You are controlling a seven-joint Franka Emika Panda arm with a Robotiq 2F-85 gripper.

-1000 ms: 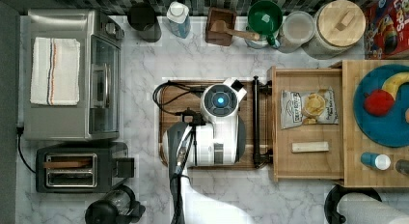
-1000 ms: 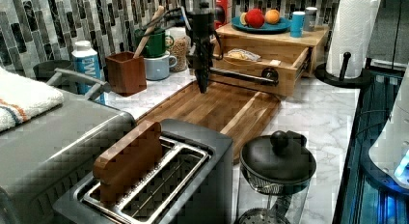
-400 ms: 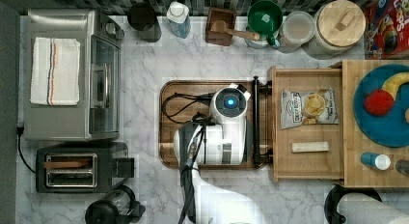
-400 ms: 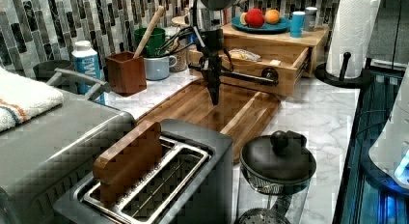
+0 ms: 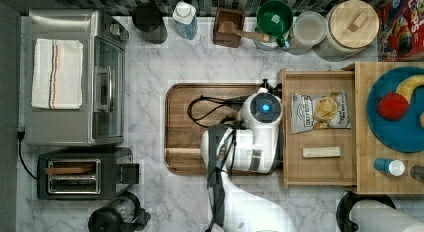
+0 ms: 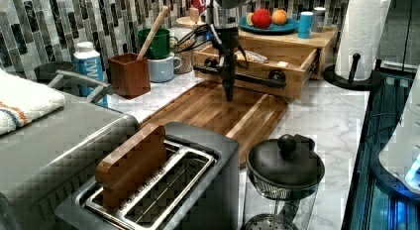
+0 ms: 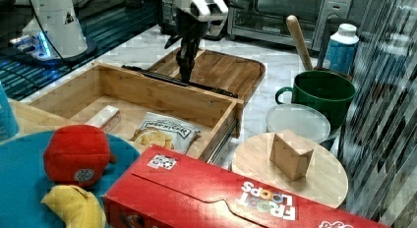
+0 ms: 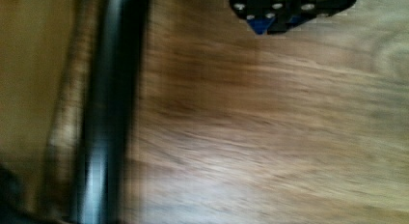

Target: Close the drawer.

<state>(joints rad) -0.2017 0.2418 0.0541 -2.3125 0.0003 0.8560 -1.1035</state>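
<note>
The drawer [image 6: 277,69] is seen pulled open at three o'clock of the claw [image 6: 229,93] in the top view. Its light wood and black bar handle [image 6: 247,78] are shown. The claw is nearly shut.

Even, fairly bright indoor light is falling on the counter [image 5: 165,62], casting only soft shadows. Blocky compression is breaking up edges in the top, left and right views. The wrist view is smearing badly: the board [image 8: 270,137] grain and the handle [image 8: 108,108] are streaking. A blue glow is shining at the left view's right edge, and glare is washing the tiles [image 7: 388,90].
</note>
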